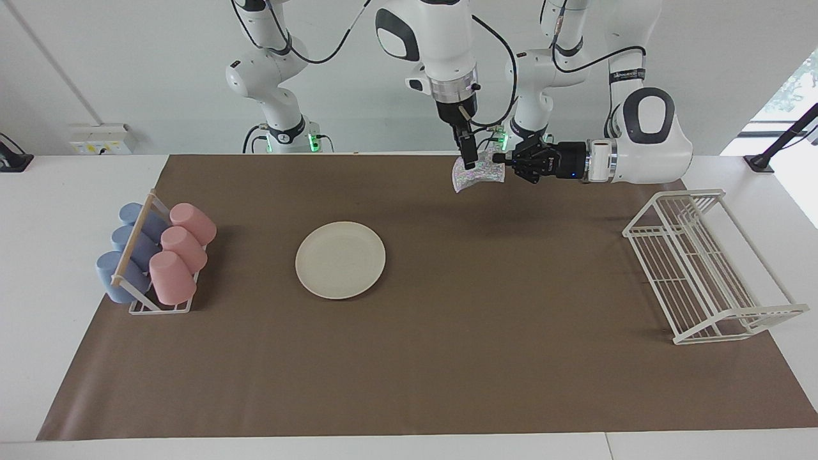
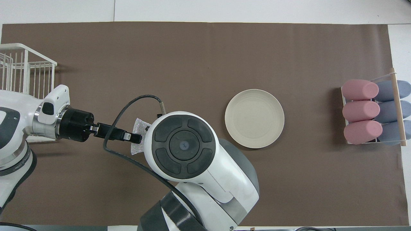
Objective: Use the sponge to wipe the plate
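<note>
The round cream plate (image 1: pixel 340 260) (image 2: pixel 254 118) lies flat on the brown mat, with nothing on it. My left gripper (image 1: pixel 500 167) (image 2: pixel 138 138) reaches sideways in the air, shut on one edge of the sparkly silver sponge (image 1: pixel 476 174) (image 2: pixel 140 125). The sponge hangs over the mat near the robots' edge, well off the plate toward the left arm's end. My right gripper (image 1: pixel 470 160) points straight down, open, its fingertips at the sponge's upper edge. In the overhead view the right arm's own wrist hides that gripper.
A small rack of pink and blue cups (image 1: pixel 156 255) (image 2: pixel 372 112) stands at the right arm's end of the mat. A white wire rack (image 1: pixel 703 268) (image 2: pixel 25 70) stands at the left arm's end.
</note>
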Robot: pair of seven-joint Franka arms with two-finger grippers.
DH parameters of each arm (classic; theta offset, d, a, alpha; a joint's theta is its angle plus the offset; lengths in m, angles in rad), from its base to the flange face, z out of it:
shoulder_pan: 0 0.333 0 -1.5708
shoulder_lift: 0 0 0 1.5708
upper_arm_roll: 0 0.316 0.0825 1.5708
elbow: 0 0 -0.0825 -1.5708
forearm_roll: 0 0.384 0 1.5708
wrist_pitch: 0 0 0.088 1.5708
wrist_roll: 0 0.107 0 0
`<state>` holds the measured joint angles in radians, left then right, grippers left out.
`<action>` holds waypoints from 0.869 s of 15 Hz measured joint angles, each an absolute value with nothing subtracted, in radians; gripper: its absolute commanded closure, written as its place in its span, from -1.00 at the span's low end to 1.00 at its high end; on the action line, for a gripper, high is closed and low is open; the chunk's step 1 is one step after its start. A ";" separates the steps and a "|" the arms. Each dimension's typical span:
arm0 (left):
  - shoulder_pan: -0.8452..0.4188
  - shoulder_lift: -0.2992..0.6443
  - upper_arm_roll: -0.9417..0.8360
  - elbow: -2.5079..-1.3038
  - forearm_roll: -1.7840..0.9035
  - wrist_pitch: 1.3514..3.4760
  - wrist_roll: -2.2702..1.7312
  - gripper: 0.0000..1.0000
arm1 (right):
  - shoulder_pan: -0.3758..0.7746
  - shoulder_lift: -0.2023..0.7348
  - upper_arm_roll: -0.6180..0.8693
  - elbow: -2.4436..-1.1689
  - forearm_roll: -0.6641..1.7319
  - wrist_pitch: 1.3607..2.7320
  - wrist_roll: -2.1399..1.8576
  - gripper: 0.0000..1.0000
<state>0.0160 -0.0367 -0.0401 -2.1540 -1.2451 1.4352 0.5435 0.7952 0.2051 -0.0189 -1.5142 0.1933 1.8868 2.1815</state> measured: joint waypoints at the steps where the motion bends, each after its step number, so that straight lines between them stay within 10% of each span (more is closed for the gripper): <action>1: 0.016 -0.039 -0.040 -2.155 -1.253 1.435 0.544 1.00 | 0.795 0.196 -0.019 -1.541 0.199 1.920 2.181 -1.00; 6: 0.016 -0.042 -0.039 -2.157 -1.260 1.435 0.544 1.00 | 0.796 0.177 -0.018 -1.619 0.221 2.061 2.176 -0.90; 7: 0.016 -0.042 -0.039 -2.157 -1.260 1.435 0.544 1.00 | 0.797 0.176 -0.018 -1.621 0.231 2.065 2.176 -0.17; 8: 0.016 -0.042 -0.039 -2.158 -1.260 1.435 0.544 1.00 | 0.802 0.175 -0.018 -1.622 0.235 2.066 2.176 0.99; 13: 0.016 -0.043 -0.037 -2.161 -1.260 1.425 0.544 1.00 | 0.825 0.170 -0.018 -1.630 0.236 2.148 2.176 1.00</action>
